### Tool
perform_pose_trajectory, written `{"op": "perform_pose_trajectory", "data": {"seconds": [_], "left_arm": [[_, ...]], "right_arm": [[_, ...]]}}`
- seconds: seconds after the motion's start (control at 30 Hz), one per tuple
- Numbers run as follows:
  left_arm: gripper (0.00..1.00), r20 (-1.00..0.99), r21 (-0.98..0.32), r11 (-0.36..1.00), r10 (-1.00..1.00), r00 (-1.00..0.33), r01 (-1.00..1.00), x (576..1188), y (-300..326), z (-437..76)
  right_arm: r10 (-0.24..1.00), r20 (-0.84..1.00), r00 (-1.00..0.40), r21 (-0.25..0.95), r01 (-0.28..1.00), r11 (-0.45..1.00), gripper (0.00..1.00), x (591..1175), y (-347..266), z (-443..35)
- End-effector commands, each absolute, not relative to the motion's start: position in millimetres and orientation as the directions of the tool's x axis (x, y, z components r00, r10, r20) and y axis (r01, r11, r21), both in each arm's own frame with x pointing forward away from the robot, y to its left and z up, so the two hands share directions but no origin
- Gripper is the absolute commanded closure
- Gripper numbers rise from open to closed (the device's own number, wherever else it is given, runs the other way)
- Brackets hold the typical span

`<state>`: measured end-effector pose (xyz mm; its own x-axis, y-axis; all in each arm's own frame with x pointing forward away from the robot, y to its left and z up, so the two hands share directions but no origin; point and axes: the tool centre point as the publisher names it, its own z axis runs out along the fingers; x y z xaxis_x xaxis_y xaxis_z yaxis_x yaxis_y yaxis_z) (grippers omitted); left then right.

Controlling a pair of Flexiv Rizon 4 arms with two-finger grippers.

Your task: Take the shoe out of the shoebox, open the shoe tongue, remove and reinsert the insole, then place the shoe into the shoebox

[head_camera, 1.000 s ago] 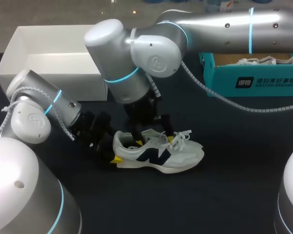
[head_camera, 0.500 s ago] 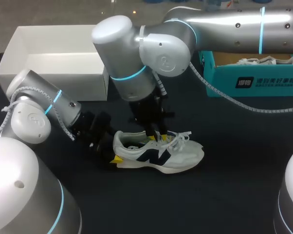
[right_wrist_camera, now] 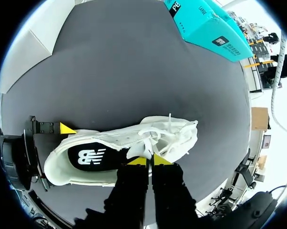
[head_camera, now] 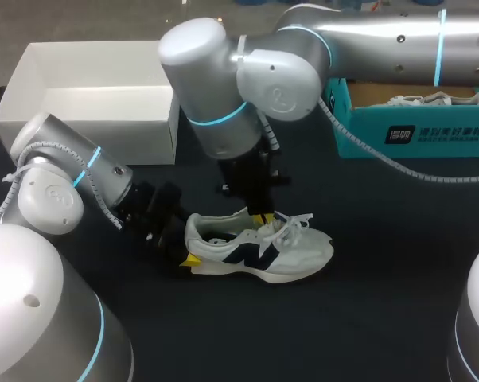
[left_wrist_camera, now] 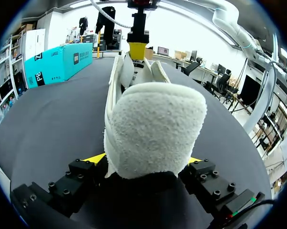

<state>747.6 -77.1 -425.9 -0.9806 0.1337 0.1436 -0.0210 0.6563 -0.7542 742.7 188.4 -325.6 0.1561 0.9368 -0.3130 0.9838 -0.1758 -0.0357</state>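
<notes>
**Both grippers on the sneaker**

The right gripper (right_wrist_camera: 149,161) has its yellow tips pinched on the tongue (right_wrist_camera: 136,152) of the white sneaker (head_camera: 259,251) — directly beneath it, sole down on the table (head_camera: 367,318). The left gripper (left_wrist_camera: 144,161) clamps the heel (left_wrist_camera: 153,129) from both sides. Behind the left arm stands the open white shoebox (head_camera: 80,139) — beyond the right gripper, a teal box (head_camera: 414,131).

My right fingers (right_wrist_camera: 161,160), nearly together, pinch the tongue (right_wrist_camera: 138,152) of the white shoe (right_wrist_camera: 179,138) lying on the dark desk (right_wrist_camera: 134,71), a teal box (right_wrist_camera: 205,26) well beyond.
</notes>
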Motion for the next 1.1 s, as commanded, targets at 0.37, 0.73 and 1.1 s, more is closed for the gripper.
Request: {"op": "perform_pose_trajectory", "data": {"seconds": [0.37,0.73,1.1], "left_arm": [[1.0,0.143,-0.754,0.656,0.134,-0.981,-0.021,748,-76,-428],[1.0,0.143,-0.754,0.656,0.134,-0.981,-0.021,748,-76,-428],[1.0,0.143,-0.754,0.656,0.134,-0.981,-0.021,748,-76,-428]], "right_arm": [[0.898,-0.286,0.335,0.04,0.94,-0.338,1.0,720,141,-303],[0.876,-0.287,0.389,0.014,0.915,-0.402,1.0,711,120,-316],[0.859,-0.266,0.437,-0.033,0.887,-0.461,1.0,700,100,-350]]}}
